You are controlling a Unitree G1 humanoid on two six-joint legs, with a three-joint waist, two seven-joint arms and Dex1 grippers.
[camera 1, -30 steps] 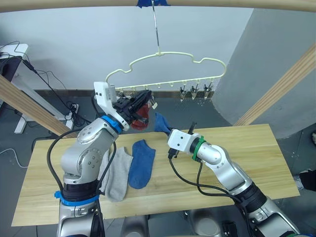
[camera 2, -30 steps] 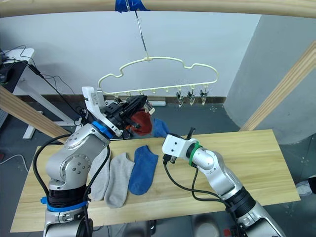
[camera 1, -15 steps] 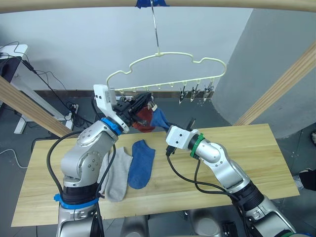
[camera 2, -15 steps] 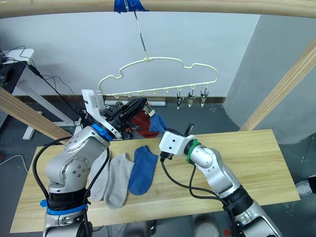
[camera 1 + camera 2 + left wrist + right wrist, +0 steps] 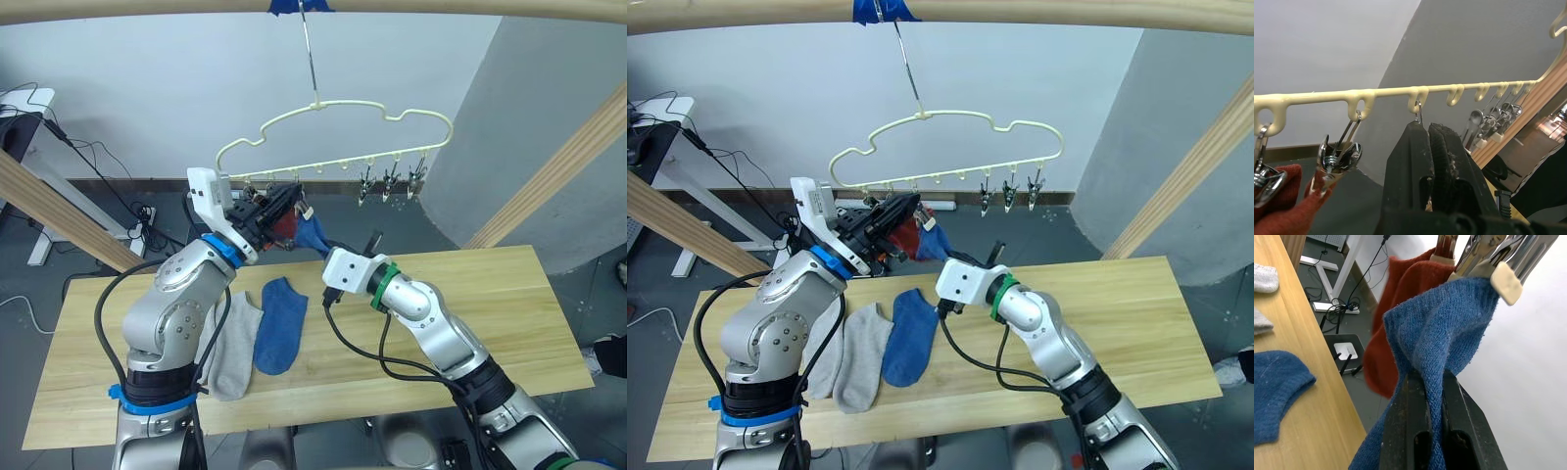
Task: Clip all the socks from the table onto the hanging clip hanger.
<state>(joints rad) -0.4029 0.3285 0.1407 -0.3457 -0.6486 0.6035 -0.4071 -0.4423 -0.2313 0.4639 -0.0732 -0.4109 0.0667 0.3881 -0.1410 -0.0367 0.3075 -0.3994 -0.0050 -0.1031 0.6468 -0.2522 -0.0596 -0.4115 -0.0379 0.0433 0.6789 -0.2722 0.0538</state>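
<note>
At the clip hanger [image 5: 333,132], toward 12 o'clock above the worktop [image 5: 509,304], the right gripper [image 5: 1426,396] has its jaws clamped on a blue sock [image 5: 1440,338] whose edge sits in a metal clip [image 5: 1498,264]. The left gripper [image 5: 1422,147], jaws pressed together, appears to pinch that clip. Judgement: seat the fabric deep before easing off. Remaining socks [image 5: 260,328] lie at 9 o'clock.

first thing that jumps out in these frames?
The right end effector pinching a blue sock up into a metal clip of the pale-yellow clip hanger, beside the rust-red socks already hanging. Below, a second blue sock and two grey socks lie on the table.
</note>
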